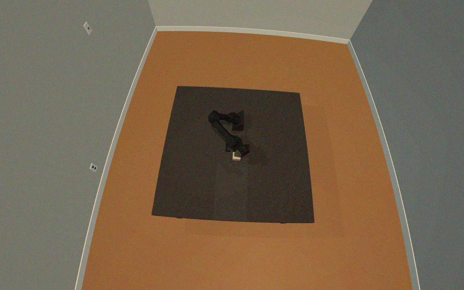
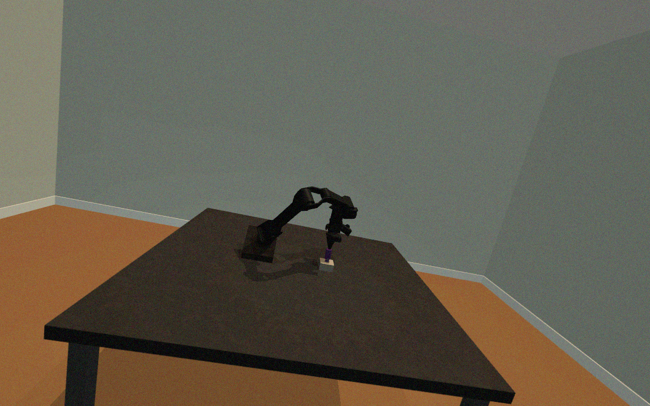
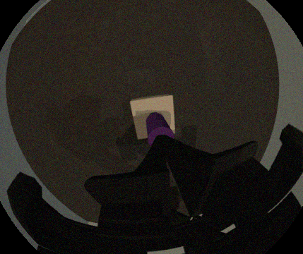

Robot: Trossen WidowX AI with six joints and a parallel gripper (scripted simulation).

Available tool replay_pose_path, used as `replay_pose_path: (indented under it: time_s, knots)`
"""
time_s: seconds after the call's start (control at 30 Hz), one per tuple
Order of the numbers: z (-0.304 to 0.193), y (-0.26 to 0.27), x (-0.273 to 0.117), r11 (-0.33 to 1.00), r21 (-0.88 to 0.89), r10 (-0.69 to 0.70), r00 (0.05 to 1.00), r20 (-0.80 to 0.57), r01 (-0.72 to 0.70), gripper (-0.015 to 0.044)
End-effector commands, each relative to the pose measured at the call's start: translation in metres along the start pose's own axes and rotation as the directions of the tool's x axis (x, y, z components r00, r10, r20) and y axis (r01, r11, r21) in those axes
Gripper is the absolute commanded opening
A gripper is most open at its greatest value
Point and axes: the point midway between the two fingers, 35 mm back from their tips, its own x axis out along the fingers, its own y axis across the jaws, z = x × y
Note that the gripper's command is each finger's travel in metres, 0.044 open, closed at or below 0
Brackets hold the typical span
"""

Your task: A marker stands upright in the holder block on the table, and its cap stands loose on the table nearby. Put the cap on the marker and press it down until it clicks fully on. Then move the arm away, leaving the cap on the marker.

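The light holder block (image 1: pixel 236 158) (image 2: pixel 326 267) (image 3: pixel 140 106) sits on the dark table. The purple cap (image 2: pixel 328 254) (image 3: pixel 160 132) stands upright over the holder, on the marker. The marker's body is hidden under it, and I cannot tell how far down the cap sits. My gripper (image 2: pixel 329 247) (image 3: pixel 160 139) is shut with nothing between its fingers. It points down, its fingertips at the cap's top. They cover part of the top in the wrist view. Whether they touch it is not clear. In the top view the arm hides the cap.
The arm's base (image 1: pixel 238 127) (image 2: pixel 258 250) stands on the dark table (image 1: pixel 276 187) (image 2: pixel 267 318), behind the holder as seen in the top view. The arm reaches over from the base. Shadows of the arm fall around the holder.
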Motion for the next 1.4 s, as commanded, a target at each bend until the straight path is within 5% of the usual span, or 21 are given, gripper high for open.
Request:
replay_pose_path:
  time_s: [0.0,0.37,0.6,0.73,1.27,1.37]
  knots:
    - [-0.001,-0.001,0.007,1.0,-0.005,-0.005,1.0,0.0,0.005,0.0]
    - [0.001,0.0,0.003,1.0,-0.002,0.001,1.0,0.006,-0.001,0.0]
    - [0.002,0.002,-0.076,0.994,-0.109,-0.008,1.0,0.019,0.01,0.0]
    - [0.0,0.002,-0.084,0.993,-0.12,-0.01,1.0,0.02,0.013,0.0]
    - [0.0,0.002,-0.084,0.993,-0.12,-0.01,1.0,0.02,0.013,0.042]
    - [0.0,0.002,-0.084,0.993,-0.12,-0.01,1.0,0.02,0.013,0.044]
